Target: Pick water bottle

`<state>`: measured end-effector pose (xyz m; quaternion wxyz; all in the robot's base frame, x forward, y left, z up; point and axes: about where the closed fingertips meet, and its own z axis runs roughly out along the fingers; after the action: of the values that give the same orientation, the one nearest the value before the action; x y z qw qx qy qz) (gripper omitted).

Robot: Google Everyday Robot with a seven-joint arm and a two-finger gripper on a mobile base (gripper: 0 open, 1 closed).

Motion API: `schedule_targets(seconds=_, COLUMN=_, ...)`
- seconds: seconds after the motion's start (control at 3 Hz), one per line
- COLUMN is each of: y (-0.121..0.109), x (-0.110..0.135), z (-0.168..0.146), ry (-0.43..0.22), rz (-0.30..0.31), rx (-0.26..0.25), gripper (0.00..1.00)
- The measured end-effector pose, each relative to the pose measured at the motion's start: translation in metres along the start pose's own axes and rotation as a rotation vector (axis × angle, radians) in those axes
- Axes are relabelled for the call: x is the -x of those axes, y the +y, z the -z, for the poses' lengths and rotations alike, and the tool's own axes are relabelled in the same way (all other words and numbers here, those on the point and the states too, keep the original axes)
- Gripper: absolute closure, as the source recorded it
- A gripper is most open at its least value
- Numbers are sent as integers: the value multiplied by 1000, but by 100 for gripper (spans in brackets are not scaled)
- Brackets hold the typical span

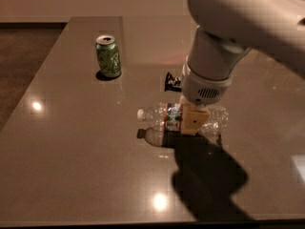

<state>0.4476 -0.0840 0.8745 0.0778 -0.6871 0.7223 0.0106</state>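
I have the gripper fingers clamped on the water bottle, level just off the table, green soda can toward the far left corner.

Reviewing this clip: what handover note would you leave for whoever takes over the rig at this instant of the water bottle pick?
Hand: down at the middle of the water bottle, just right of its label band. Its grip is closing on the bottle.
Water bottle: on its side near the middle of the table, white cap pointing left. Whether it has cleared the surface is unclear.
Nearby: green can upright at the back left, well apart. A small dark object lies behind the bottle.
Done: hand is at the bottle.
Left: confirm the hold, then lift.
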Motion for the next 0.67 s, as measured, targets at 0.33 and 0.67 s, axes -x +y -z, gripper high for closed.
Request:
schedule_targets(seconds=0.33, y=1, x=3, z=39, ry=-47, rz=31, rx=-15, gripper=100)
schedule_targets(seconds=0.67, y=6, x=10, z=80, ry=-102, rz=79, rx=-39, gripper=100)
